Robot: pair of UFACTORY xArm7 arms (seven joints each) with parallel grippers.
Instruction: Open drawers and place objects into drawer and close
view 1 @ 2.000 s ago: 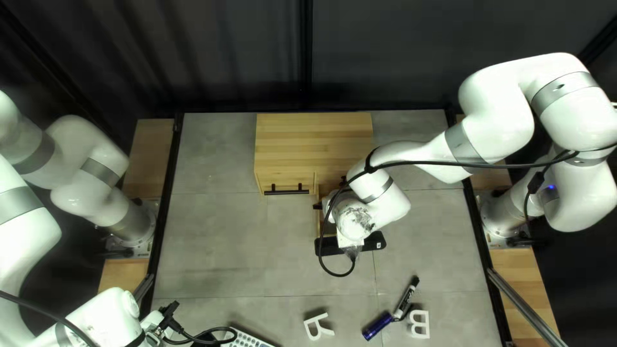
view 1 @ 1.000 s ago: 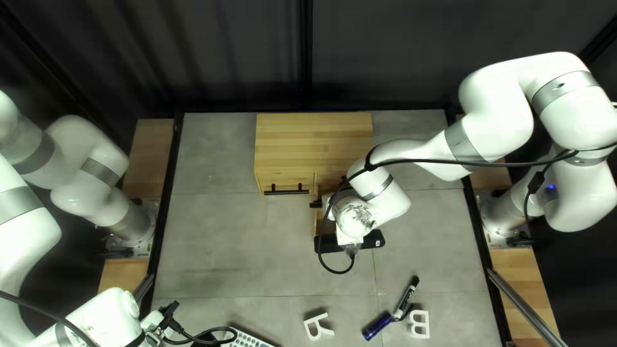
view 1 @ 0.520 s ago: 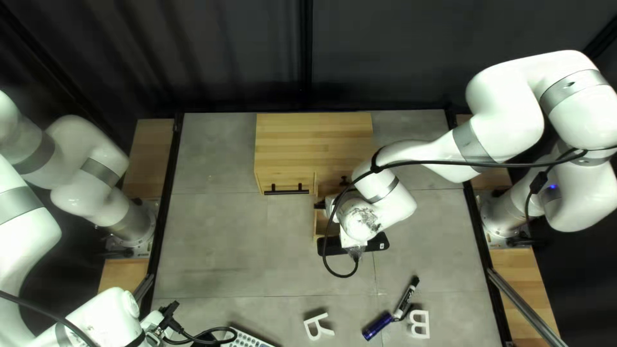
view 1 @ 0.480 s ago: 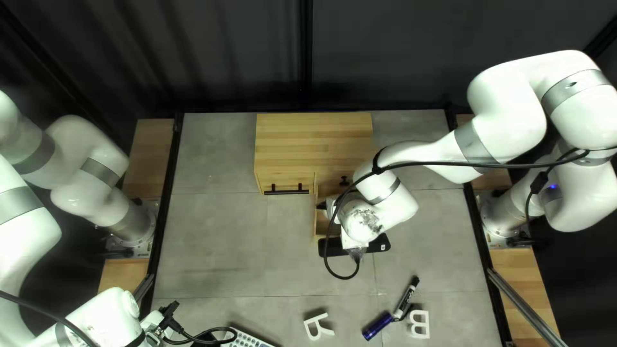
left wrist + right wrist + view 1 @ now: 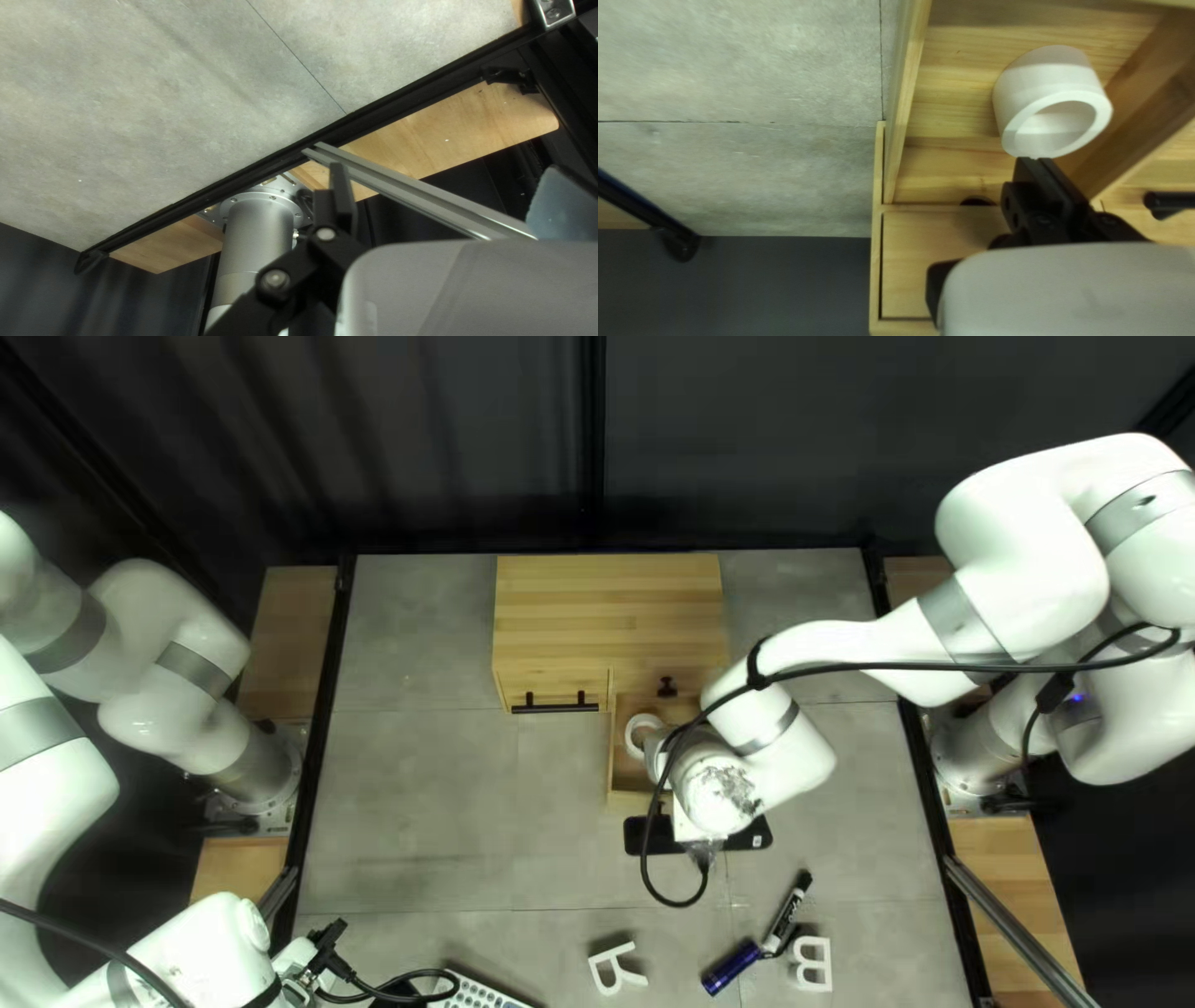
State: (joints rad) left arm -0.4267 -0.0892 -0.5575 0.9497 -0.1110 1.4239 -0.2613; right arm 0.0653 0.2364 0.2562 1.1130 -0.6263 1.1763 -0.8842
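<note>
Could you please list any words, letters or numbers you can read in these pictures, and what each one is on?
"B": a white block shaped as that letter.
Second white block: turned, letter unclear.
Marker: print too small to read.
Wrist views: none.

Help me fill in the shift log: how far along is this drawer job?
Done: the right drawer stands pulled out, with a white tape roll lying inside. In hand: the right pincer hangs over that drawer, beside the roll. Left: a black marker, a blue torch and two white letters lie on the table near its front edge, the open drawer is not yet shut, and the left drawer is closed.
</note>
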